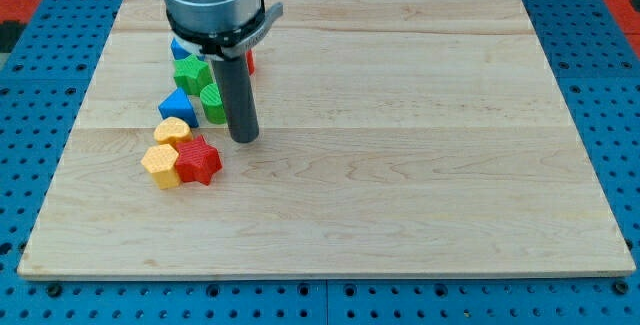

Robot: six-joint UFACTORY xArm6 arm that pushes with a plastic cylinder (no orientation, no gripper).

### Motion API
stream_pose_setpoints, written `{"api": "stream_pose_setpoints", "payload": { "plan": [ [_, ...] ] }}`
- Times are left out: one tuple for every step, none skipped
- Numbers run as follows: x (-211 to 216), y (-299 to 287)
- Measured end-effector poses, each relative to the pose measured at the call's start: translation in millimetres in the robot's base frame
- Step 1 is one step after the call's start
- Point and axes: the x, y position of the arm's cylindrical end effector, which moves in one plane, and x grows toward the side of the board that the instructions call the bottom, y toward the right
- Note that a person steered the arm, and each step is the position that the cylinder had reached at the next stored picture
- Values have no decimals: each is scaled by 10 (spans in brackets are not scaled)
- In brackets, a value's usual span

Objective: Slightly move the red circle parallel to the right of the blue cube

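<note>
Behind the rod, red circle (250,61) barely shows; my tip (244,137) (no pincer fitted, state can't tell) needs a short nudge beside blue cube (180,49).

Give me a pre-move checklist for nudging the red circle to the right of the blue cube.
1. My tip located: ok, on the board right of the green cylinder.
2. Red circle visible: not ok, only a red sliver shows behind the rod.
3. Blue cube visible: not ok, mostly hidden by the arm's housing.
4. Tip touching the red circle: cannot tell.
5. Board right of the red circle free: ok.
6. Red star and yellow blocks out of the path: ok, below the tip.
</note>
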Motion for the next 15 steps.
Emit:
{"api": "stream_pose_setpoints", "payload": {
  "plan": [
    [-129, 151],
    [-273, 414],
    [-485, 458],
    [-691, 444],
    [-757, 305],
    [-757, 99],
    [-757, -51],
    [-767, -97],
    [-842, -97],
    [-911, -97],
    [-911, -95],
    [-911, -95],
    [-920, -46],
    [-969, -6],
    [-1097, 3]
  ]
}}
